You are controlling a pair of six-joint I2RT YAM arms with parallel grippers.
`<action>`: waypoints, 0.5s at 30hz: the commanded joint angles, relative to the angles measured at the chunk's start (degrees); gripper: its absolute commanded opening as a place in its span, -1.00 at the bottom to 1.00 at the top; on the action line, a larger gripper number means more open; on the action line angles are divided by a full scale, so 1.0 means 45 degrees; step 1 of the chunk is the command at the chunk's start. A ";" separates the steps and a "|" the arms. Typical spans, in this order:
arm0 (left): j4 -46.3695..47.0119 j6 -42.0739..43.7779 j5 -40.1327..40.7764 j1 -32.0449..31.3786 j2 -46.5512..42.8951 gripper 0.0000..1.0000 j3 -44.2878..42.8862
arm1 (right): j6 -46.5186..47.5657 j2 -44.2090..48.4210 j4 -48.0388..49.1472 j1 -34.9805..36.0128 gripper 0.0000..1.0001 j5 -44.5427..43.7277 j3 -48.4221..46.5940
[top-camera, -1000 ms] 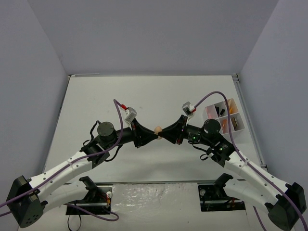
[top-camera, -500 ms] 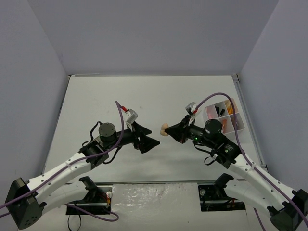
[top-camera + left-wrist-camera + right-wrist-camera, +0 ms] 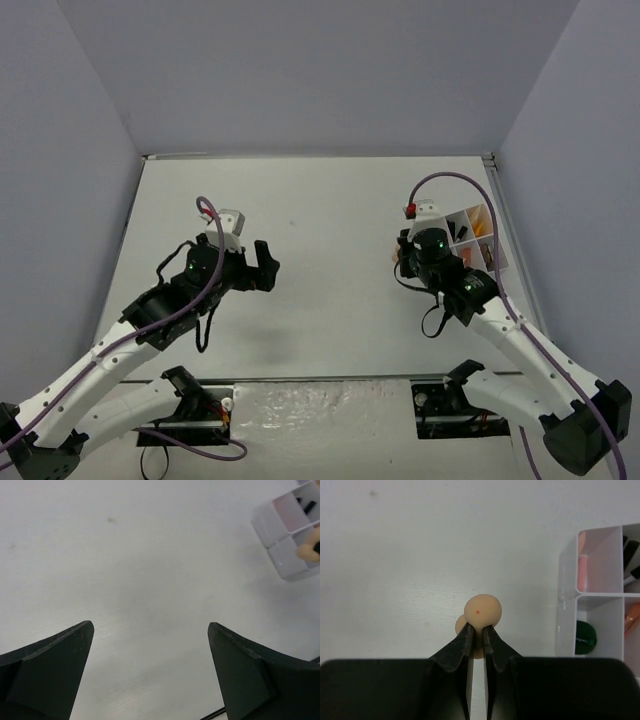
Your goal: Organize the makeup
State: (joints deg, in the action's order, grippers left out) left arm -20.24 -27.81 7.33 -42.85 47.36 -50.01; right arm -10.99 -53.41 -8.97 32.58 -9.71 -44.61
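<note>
Top external: white table (image 3: 320, 200), grey walls (image 3: 300, 70); right claw (image 3: 479, 630) pinches beige sponge (image 3: 483, 610).

Top external: high behind arm bases, looks down on whole table (image 3: 330, 200). Left wrist: near surface, faces obliquely down past left gripper (image 3: 150, 623); tray (image 3: 285, 562) upper right. Right wrist: equally close, right gripper (image 3: 478, 626) bottom centre, tray at right edge. All views share tray.

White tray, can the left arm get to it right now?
Probably not easily. The white tray sits at the table's far right edge, the left tool hangs open well across the table, and the right arm, with the right tool shut on the beige sponge, stands between them.
</note>
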 commanded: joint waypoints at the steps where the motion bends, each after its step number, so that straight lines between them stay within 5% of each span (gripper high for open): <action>1: -0.3795 0.0579 0.3676 0.0422 -0.0847 0.94 -0.1357 | 0.0151 -0.1009 -0.0387 -0.1495 -1.00 -0.1711 -0.0825; 15: -0.4043 0.1539 0.4427 0.1221 -0.2262 0.94 -0.0408 | -0.0474 -0.3362 -0.1109 -0.3796 -1.00 -0.2816 -0.1607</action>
State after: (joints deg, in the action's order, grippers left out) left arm -39.76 -23.57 26.22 -38.33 36.47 -52.26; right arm -11.84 -66.07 -13.91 16.39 -18.42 -48.41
